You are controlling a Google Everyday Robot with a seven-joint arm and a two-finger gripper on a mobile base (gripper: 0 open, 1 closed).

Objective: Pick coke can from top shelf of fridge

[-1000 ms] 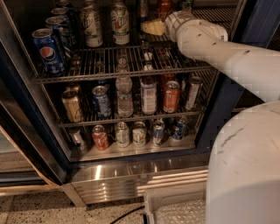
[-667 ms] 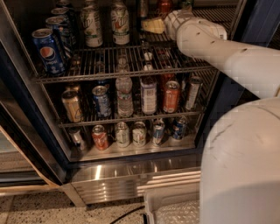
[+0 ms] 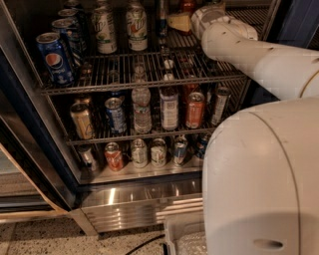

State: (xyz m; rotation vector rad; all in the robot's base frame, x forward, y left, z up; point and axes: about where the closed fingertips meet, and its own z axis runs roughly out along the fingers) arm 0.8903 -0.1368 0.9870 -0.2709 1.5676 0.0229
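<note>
The fridge (image 3: 139, 199) stands open in front of me. Its top shelf (image 3: 124, 69) is a silvery wire rack. A deep-red can, which looks like the coke can (image 3: 188, 5), shows only partly at the top edge of the camera view, toward the back right of that shelf. My gripper (image 3: 180, 22) reaches into the fridge above the top shelf, just below and in front of the red can. My white arm (image 3: 249, 50) comes in from the right and hides the shelf's right side.
Blue Pepsi cans (image 3: 55, 57) and white-green cans (image 3: 104, 30) stand on the top shelf's left and middle. The middle rack holds a water bottle (image 3: 142, 107) and an orange-red can (image 3: 195, 109). The bottom rack has more cans (image 3: 114, 155). My white body (image 3: 259, 184) fills the lower right.
My gripper has moved slightly up and deeper into the fridge toward the red can. My body takes up more of the lower right.
</note>
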